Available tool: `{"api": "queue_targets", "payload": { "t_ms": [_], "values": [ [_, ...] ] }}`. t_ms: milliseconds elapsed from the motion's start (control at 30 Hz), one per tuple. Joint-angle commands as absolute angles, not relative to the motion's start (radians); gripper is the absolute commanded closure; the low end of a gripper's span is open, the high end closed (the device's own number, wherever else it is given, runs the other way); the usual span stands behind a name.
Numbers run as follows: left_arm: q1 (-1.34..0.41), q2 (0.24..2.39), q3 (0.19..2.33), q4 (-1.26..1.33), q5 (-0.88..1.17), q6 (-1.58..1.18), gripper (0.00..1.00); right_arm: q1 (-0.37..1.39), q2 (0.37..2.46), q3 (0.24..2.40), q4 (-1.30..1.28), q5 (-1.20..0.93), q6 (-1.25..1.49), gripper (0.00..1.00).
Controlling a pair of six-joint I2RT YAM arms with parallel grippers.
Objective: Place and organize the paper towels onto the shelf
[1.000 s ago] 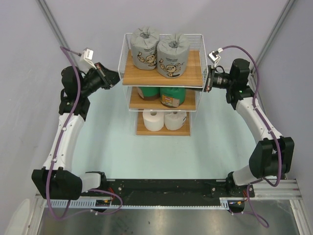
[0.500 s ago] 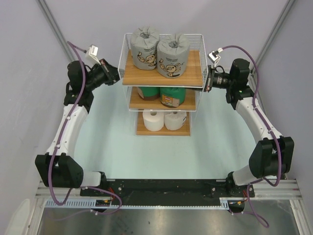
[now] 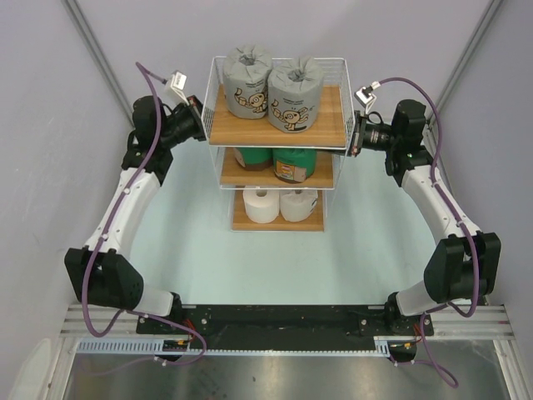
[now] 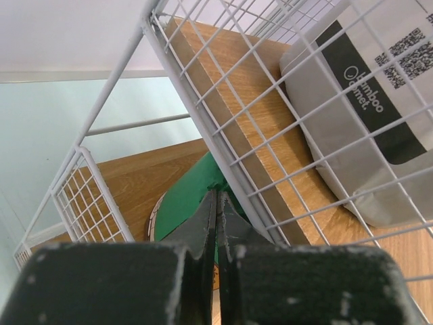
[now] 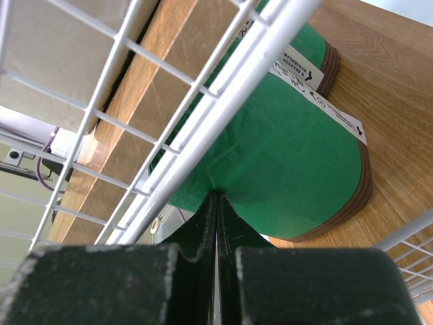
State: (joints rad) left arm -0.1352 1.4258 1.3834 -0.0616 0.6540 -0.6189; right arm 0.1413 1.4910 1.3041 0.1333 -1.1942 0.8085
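1. Top view: The shelf (image 3: 333,118) is seen in the upper middle of the frame, between the two arms. All six paper towels are set on it, standing up with their holes pointing up. The grey rolls (image 3: 291,92) are on the top board, the green rolls (image 3: 291,162) in the middle and the white rolls (image 3: 264,205) at the bottom. The left gripper (image 3: 196,125) is held at the shelf's left side and the right gripper (image 3: 353,138) at its right side. Both are about as near.
2. Left wrist view: The left gripper (image 4: 216,223) is seen closed tight, with nothing held. The white wire is beside the fingers. A green roll (image 4: 183,200) lies just ahead, and a grey roll (image 4: 352,115) is in the upper right.
3. Right wrist view: The right gripper (image 5: 216,217) is closed tight too, and nothing is held. A green roll (image 5: 284,149) lies straight ahead.
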Motion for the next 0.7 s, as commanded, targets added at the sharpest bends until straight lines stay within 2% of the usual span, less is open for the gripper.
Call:
{"api": "queue_targets", "payload": {
  "t_ms": [0, 667],
  "values": [
    [-0.155, 1.428, 1.422, -0.078, 0.643, -0.583, 1.00, 0.133, 1.491, 1.347, 0.169, -1.204, 0.810, 1.00],
    [-0.224, 1.364, 1.341, -0.098, 0.652, -0.548, 1.00, 0.100, 1.568, 1.347, 0.388, -1.200, 0.988, 1.00]
  ]
}}
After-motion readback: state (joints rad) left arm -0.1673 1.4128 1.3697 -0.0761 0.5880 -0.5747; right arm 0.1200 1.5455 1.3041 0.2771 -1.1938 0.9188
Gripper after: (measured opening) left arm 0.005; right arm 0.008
